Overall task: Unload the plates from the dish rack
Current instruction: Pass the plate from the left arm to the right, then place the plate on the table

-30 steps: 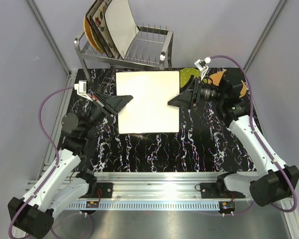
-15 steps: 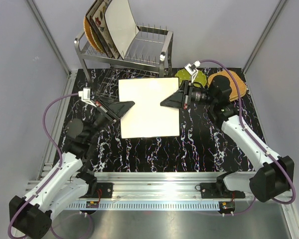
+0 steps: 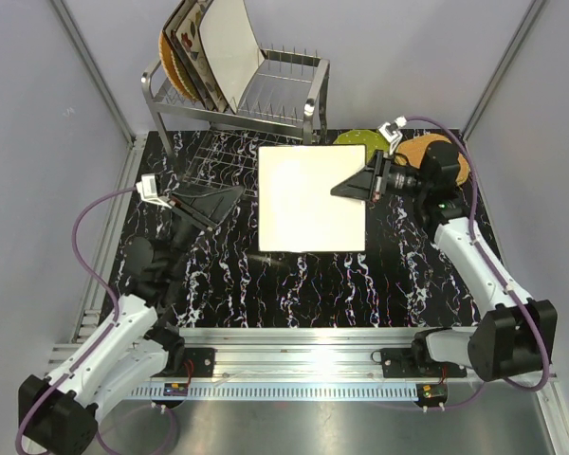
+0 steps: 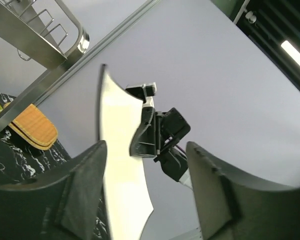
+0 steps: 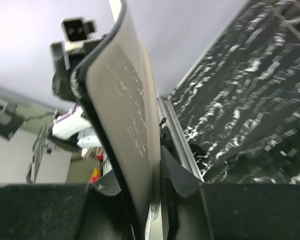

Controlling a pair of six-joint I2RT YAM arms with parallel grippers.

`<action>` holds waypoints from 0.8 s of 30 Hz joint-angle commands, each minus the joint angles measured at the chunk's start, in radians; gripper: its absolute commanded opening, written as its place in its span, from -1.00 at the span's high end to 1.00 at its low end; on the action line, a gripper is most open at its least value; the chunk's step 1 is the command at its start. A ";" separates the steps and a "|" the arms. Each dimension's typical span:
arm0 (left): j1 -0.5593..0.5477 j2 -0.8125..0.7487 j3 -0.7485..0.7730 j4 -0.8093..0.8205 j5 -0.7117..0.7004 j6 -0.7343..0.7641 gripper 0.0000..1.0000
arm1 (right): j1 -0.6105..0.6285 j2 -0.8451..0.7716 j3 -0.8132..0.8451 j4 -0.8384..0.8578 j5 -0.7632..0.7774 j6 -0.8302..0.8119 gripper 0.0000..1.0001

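Observation:
A large square cream plate (image 3: 308, 197) hangs flat above the dark marbled table, with my right gripper (image 3: 349, 188) shut on its right edge. In the right wrist view the plate (image 5: 127, 110) runs edge-on between the two fingers. My left gripper (image 3: 229, 194) stands open to the plate's left, apart from it; its wrist view shows the plate (image 4: 117, 170) just beyond its left finger (image 4: 80, 192). The steel dish rack (image 3: 284, 100) stands at the back, with several plates (image 3: 204, 47) leaning upright at its left end.
A green plate (image 3: 353, 139) and a woven wicker plate (image 3: 450, 163) lie on the table at the back right, under my right arm. The rack's lower wire shelf (image 3: 213, 156) reaches out over the table behind my left gripper. Grey walls enclose the table.
My right gripper has shut on the square plate and carried it to the right. The left gripper has opened, let go of the plate's left edge and moved only slightly left.

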 commanded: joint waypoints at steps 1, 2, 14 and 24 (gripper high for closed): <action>0.005 -0.038 -0.015 0.092 -0.063 0.014 -0.43 | -0.100 -0.059 0.027 -0.129 -0.044 -0.051 1.00; 0.008 -0.044 -0.013 0.058 -0.065 0.025 -0.46 | -0.115 -0.070 0.023 -0.186 -0.049 -0.094 1.00; 0.056 -0.181 0.220 -0.676 -0.157 0.539 -0.92 | -0.306 -0.163 -0.030 -0.733 0.013 -0.527 1.00; 0.056 -0.284 0.257 -0.867 -0.295 0.699 -0.98 | -0.359 -0.064 0.026 -0.926 0.172 -0.762 1.00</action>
